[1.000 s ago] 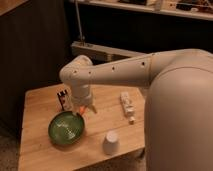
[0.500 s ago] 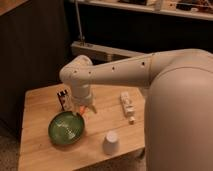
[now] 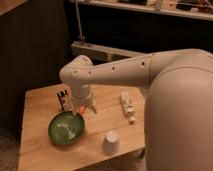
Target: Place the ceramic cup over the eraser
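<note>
The white ceramic cup [image 3: 111,143] stands near the table's front edge, right of the green bowl, and nothing touches it. Its narrow end is up. The eraser [image 3: 63,99], a small dark block with white marks, stands upright toward the back left of the table. My gripper [image 3: 84,108] hangs from the white arm just right of the eraser and above the bowl's far rim. Its fingers are open and hold nothing. The cup lies well to the gripper's front right.
A green round bowl [image 3: 66,128] sits at the front left of the wooden table [image 3: 37,150]. A long white bar-shaped object [image 3: 127,105] lies at the right. My large white arm covers the table's right side. Dark shelving stands behind.
</note>
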Controlling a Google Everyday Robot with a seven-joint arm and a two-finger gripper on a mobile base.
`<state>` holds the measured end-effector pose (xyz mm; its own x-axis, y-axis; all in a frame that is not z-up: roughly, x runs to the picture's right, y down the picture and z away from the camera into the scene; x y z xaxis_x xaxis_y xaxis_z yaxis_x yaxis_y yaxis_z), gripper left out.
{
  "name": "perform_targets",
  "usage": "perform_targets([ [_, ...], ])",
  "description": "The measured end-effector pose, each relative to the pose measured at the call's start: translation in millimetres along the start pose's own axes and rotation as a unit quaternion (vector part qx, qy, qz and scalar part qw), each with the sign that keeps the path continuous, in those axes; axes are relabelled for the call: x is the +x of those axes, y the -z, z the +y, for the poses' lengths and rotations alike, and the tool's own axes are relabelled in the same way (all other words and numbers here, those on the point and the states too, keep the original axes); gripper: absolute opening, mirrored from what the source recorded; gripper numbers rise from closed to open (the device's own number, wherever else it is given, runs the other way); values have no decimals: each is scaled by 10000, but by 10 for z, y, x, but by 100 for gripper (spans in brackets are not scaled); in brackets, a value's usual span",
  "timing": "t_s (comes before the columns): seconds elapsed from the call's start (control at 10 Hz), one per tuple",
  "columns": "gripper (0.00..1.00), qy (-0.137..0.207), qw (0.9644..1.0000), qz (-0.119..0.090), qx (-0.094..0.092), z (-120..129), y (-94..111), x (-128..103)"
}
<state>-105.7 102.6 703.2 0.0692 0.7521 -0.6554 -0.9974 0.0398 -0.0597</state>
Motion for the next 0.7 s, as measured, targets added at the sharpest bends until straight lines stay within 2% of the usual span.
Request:
perform_targets([
  [0.5,65,1,10000,-22,-1,-8,18,1],
  [0.6,65,-47,9999,-128,-75,-39,63,-6],
  [0.7,65,-113,9994,-310,-107,-179,179,9],
])
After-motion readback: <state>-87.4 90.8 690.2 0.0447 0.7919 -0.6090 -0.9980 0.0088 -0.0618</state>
